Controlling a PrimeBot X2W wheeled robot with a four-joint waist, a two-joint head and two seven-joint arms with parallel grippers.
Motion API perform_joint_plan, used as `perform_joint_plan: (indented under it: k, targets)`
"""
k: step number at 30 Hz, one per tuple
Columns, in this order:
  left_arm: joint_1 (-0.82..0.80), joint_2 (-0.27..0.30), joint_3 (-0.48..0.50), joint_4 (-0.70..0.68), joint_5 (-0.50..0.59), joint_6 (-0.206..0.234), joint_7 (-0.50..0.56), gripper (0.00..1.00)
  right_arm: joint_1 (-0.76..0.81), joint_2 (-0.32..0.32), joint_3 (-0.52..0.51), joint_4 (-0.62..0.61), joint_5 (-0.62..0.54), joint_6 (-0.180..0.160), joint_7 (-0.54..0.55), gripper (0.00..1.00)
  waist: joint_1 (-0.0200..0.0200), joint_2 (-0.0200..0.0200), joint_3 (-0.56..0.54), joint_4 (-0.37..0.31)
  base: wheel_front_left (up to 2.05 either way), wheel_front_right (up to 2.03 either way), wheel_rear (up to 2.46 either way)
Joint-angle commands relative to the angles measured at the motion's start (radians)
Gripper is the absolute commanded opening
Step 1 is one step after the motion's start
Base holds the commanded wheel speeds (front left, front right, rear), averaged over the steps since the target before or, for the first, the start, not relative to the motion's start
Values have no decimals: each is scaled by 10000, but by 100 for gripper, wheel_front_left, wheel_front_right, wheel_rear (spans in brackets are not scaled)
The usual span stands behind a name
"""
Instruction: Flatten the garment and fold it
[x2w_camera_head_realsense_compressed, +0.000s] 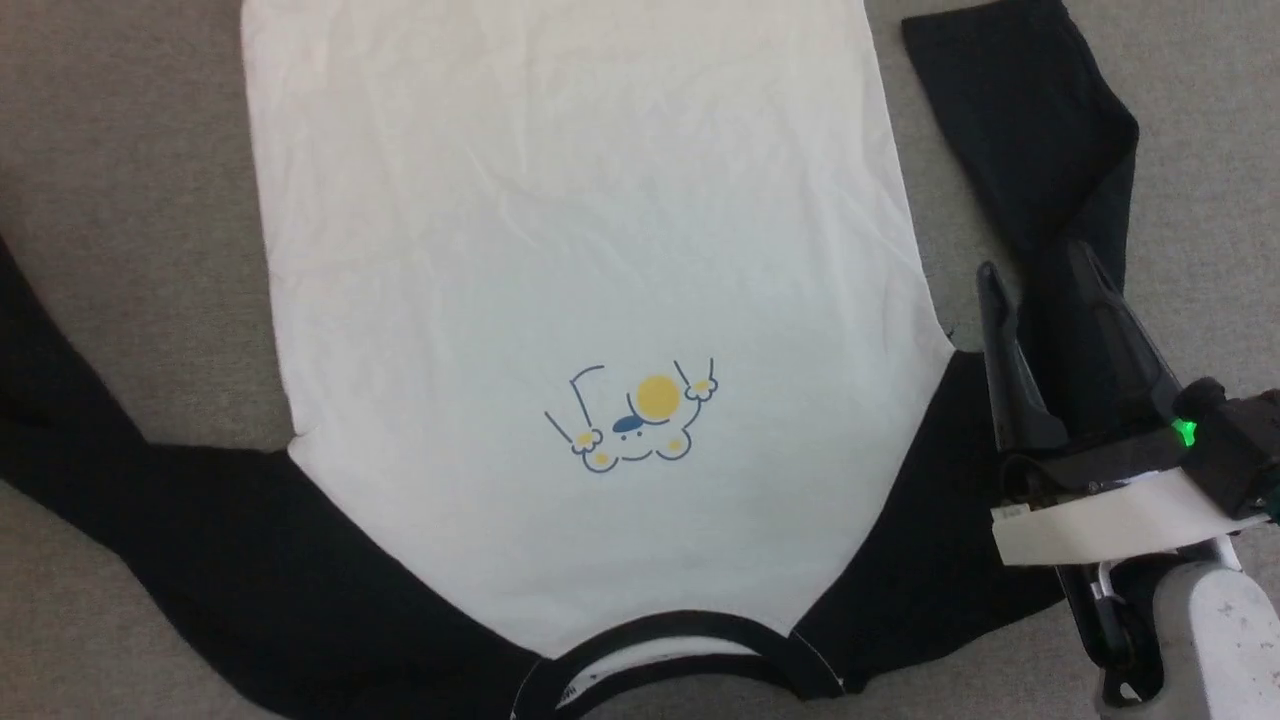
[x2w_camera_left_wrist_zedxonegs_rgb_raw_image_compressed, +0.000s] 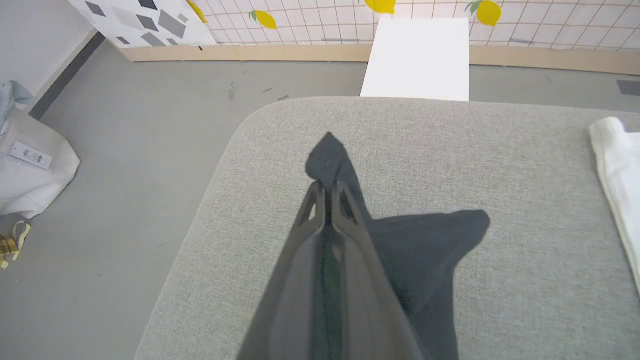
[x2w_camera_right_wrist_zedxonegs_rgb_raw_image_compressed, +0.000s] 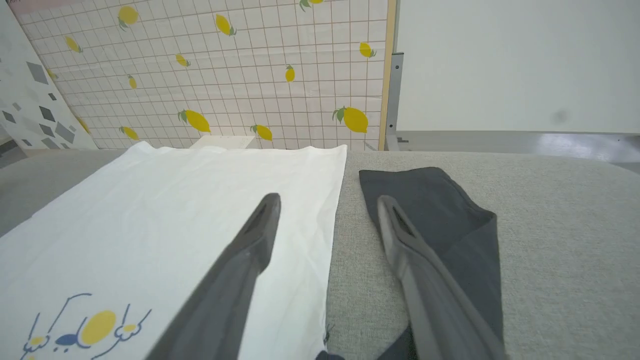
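Lying spread face-up on the grey cloth-covered counter (x2w_camera_head_realsense_compressed: 120, 200), the shirt (x2w_camera_head_realsense_compressed: 560, 250) has its black collar (x2w_camera_head_realsense_compressed: 680, 640) nearest the robot and its hem at the far side. The white body is mostly smooth, with faint creases. The small yellow-and-blue cartoon print (x2w_camera_head_realsense_compressed: 635, 420) reads upside down in the head view.

The sleeve on the robot's left (x2w_camera_head_realsense_compressed: 150, 520) runs outward and away toward the frame's left edge. The sleeve on the robot's right (x2w_camera_head_realsense_compressed: 1030, 150) bends at the shoulder and lies up alongside the body, with a strip of bare counter between them.

The right hand (x2w_camera_head_realsense_compressed: 1030, 258) is released, with its two dark fingers spread wide. It is above that bent sleeve, just beside the shirt's side edge. In its wrist view, one finger (x2w_camera_right_wrist_zedxonegs_rgb_raw_image_compressed: 250, 240) is over the white cloth and the other is over the black sleeve.

In its own wrist view, the left hand (x2w_camera_left_wrist_zedxonegs_rgb_raw_image_compressed: 327, 186) is clenched, fingers pressed together on the black cloth of the left sleeve. The sleeve's end pokes out just past the fingertips, near the counter's rounded corner.

Beyond that corner lies grey floor (x2w_camera_left_wrist_zedxonegs_rgb_raw_image_compressed: 150, 125), with a white box (x2w_camera_left_wrist_zedxonegs_rgb_raw_image_compressed: 417, 55) against a lemon-patterned wall (x2w_camera_right_wrist_zedxonegs_rgb_raw_image_compressed: 225, 90).
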Motion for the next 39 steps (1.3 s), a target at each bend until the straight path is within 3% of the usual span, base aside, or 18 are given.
perform_joint_plan:
  k: [1, 7, 13, 18, 22, 29, 33, 39]
  targets:
    - [317, 173, 145, -141, -32, 66, -126, 0, 203, 37, -80, 2, 17, -15, 35, 100, -1, 0, -1096, 772, 0, 0, 0]
    - [1366, -19, 515, -1244, -516, -81, -450, 0, 886, 131, -560, -171, 8, -15, 282, 100, -1, 0, -2068, 1567, 0, 0, 0]
    - [1962, -514, 180, -2680, -902, -420, -599, 0, 1239, 244, -653, -425, 25, -15, 491, 100, -1, 0, -2641, 2077, 0, 0, 0]
    - [1979, -1516, -1184, -4079, -799, -590, -700, 0, 1404, 306, -655, -603, 5, -15, 668, 100, -1, 0, -2841, 2338, 0, 0, 0]
    - [1448, -2996, -2893, -4650, -577, -661, -835, 0, 1499, 335, -700, -727, -11, -15, 802, 100, -1, 0, -2894, 2468, 0, 0, 0]
    - [267, -5390, -5492, -2882, -111, -1156, -1116, 0, 1413, 366, -468, -836, 49, -15, 964, 100, -1, 0, -2805, 2141, 0, 0, 0]
    - [-94, -6408, -6626, -1209, 75, -1561, -1213, 0, 1366, 379, -415, -773, 94, -15, 970, 100, -1, 0, -2642, 1780, 0, 0, 0]
    - [-769, -7275, -7588, 1254, 285, -1887, -1762, 0, 1204, 394, -145, -568, 207, -15, 884, 100, -1, 0, -2392, 1116, 0, 0, 0]
